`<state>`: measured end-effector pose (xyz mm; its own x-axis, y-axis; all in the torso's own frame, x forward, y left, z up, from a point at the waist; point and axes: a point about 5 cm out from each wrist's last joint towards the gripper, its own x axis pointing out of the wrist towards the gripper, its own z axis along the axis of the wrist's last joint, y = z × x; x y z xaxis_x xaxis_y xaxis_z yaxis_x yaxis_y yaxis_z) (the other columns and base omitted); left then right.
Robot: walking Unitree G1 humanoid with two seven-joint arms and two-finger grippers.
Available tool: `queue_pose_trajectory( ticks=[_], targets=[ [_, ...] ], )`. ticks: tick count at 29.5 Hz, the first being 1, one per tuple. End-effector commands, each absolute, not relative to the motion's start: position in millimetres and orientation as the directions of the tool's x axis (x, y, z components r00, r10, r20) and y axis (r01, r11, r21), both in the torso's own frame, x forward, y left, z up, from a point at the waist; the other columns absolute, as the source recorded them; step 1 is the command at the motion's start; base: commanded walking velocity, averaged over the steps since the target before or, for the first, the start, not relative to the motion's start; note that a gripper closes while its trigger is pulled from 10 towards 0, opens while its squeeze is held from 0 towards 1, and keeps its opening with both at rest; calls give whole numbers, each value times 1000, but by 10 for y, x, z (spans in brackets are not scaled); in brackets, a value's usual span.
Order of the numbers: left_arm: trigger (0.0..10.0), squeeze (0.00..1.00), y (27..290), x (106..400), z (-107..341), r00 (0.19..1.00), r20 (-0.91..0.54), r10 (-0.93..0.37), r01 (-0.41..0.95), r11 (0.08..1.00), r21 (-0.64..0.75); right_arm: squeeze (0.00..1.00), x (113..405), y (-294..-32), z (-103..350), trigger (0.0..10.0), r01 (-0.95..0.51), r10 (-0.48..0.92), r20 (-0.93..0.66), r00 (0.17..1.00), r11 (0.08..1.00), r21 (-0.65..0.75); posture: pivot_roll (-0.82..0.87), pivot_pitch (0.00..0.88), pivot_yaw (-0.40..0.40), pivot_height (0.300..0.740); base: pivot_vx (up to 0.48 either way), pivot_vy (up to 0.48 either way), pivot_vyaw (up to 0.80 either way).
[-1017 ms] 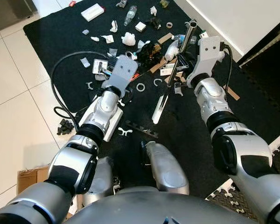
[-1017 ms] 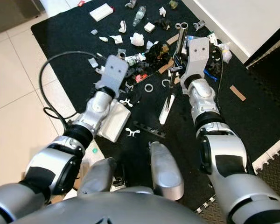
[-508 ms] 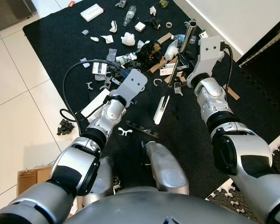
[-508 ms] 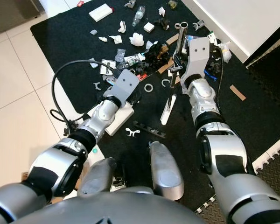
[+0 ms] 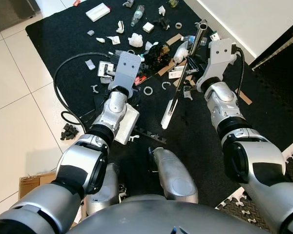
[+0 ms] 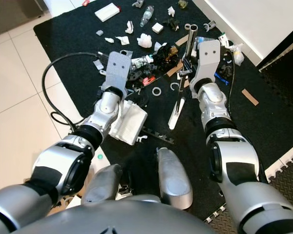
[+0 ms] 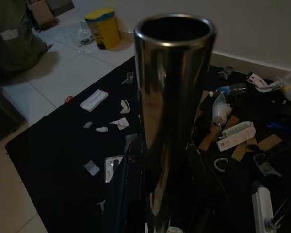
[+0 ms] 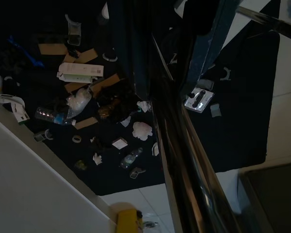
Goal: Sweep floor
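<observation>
Right end effector (image 6: 189, 57) first: we see it clamped on the metal broom handle (image 6: 188, 48) just below the tube's open top, and its wrist view shows the dark fingers wrapping the shiny tube (image 8: 184, 145). From that end effector the handle runs down and back toward our body to the pale broom head (image 6: 174, 117) resting on the black mat (image 6: 63, 44). The long axis is therefore steeply tilted, top end pointing away from us toward the white wall, bristle end pointing at our feet.

Our left end effector (image 5: 118, 83) holds a second metal tube (image 7: 172, 97), which its wrist view shows rising between the fingers; we judge this to be the handle of the white dustpan (image 6: 129, 122), whose tray lies just behind that end effector, nearer our body.

Litter (image 6: 151, 56) lies scattered ahead of both end effectors and between them: cardboard strips, crumpled paper, a plastic bottle (image 6: 147, 13), rings. Since the broom head sits on the near side of the debris, we judge the right arm must lift it past the pile, then drag it sideways toward the left end effector and pan.
</observation>
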<state>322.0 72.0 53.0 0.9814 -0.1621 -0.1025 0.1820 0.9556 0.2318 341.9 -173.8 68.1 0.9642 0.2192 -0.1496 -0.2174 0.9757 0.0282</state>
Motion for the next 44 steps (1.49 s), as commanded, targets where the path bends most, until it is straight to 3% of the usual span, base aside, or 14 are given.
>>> queue_pose_trajectory(
  ticks=[1, 12, 25, 36, 44],
  targets=[
    [10000, 0, 623, 3231, 606, 979, -48, -198, 204, 943, 263, 0, 3421, -1760, 703, 10000, -209, 210, -128, 969, 978, 20, -62, 85, -17, 740, 0, 0, 0],
    [10000, 0, 702, 3221, 656, 954, -1, -298, 281, 897, 340, 0, 3391, -1833, 674, 10000, -193, 193, -137, 972, 981, 16, -50, 92, -12, 740, 0, 0, 0],
    [10000, 0, 662, 3156, 572, 923, -49, -382, 367, 832, 415, 0, 3384, -1861, 666, 10000, -194, 192, -147, 970, 981, 1, -46, 100, -9, 740, 0, 0, 0],
    [10000, 0, 605, 3113, 481, 960, -67, -273, 277, 878, 391, 0, 3300, -1903, 544, 10000, -360, 302, -285, 909, 916, -177, -62, 99, -20, 740, 0, 0, 0],
    [10000, 0, 606, 3166, 560, 983, -20, -182, 177, 913, 366, 0, 3266, -2061, 487, 10000, -348, 268, -375, 887, 923, -163, -75, 95, -21, 740, 0, 0, 0]
  ],
)
